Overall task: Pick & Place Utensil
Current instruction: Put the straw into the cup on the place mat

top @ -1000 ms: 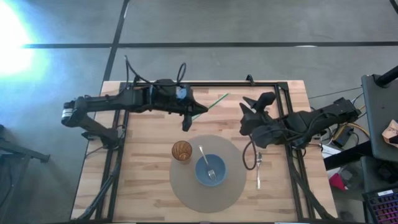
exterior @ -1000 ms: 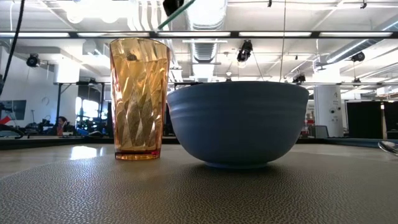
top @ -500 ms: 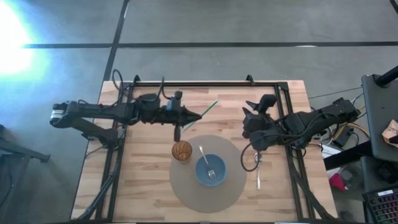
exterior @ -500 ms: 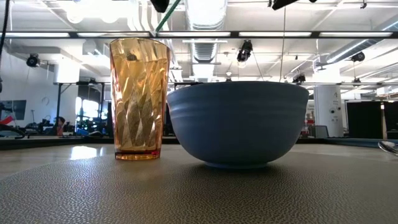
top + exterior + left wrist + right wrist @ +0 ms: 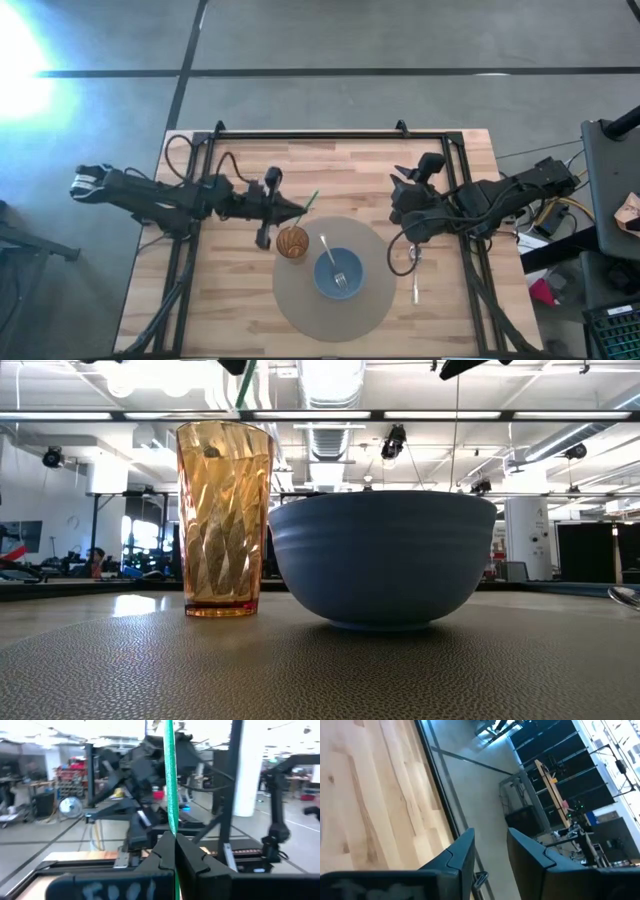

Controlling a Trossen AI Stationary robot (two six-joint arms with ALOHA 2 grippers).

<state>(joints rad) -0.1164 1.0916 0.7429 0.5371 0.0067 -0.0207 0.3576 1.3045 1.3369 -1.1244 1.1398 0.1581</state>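
The left gripper (image 5: 297, 209) hangs just left of the amber tumbler (image 5: 292, 242), its fingers (image 5: 161, 854) clenched on a green straw (image 5: 311, 201) that slants up over the tumbler's rim. Right of the tumbler, on the round grey placemat (image 5: 300, 300), a blue bowl (image 5: 340, 274) holds a fork (image 5: 333, 262). Farther right, the right gripper (image 5: 399, 175) hovers over the wooden desk (image 5: 240, 300) beyond a spoon (image 5: 415, 272), fingers (image 5: 461, 855) parted and empty.

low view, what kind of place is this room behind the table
Probably a robotics lab or workshop in an open industrial hall: bare ceiling ducts and strip lights overhead, benches with equipment in the background, and a wooden table inside a metal frame.
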